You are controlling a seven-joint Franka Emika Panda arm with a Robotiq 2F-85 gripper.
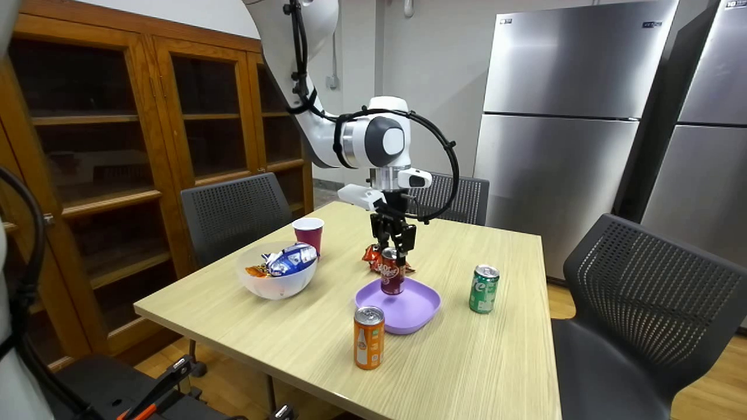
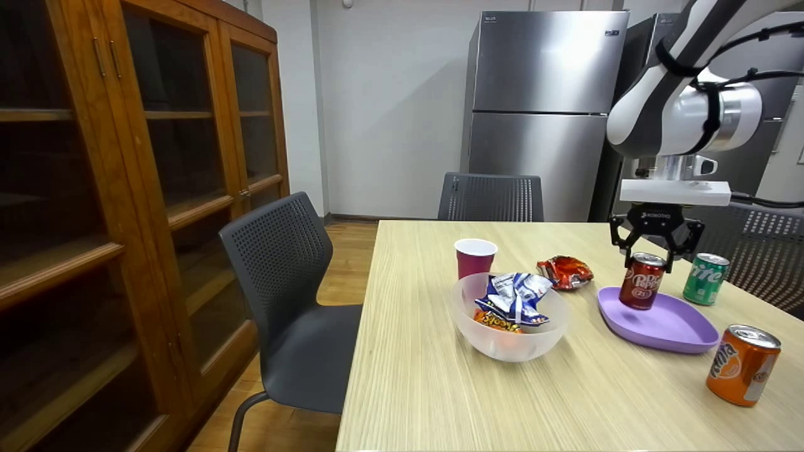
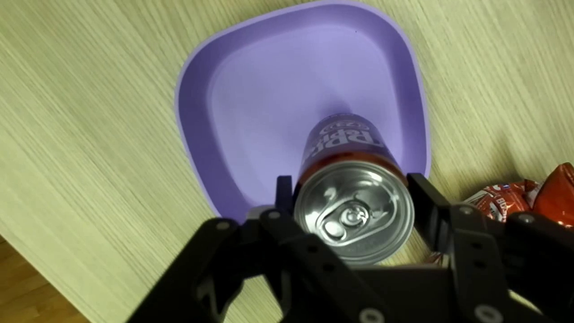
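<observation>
A dark red Dr Pepper can is pinched between the two black fingers of my gripper. In the wrist view the can's silver lid faces the camera, with one finger pad against each side. Below it lies a purple plate; the can is over the plate's part nearer the red snack bag. Whether the can's base touches the plate, I cannot tell. It looks nearly upright in both exterior views, leaning slightly in an exterior view. Beside the plate stand a green can and an orange Fanta can.
A crumpled red snack bag lies close behind the plate. Farther off, a frosted bowl holds snack bags, with a maroon cup next to it. Dark chairs surround the table, and a wooden cabinet stands beyond.
</observation>
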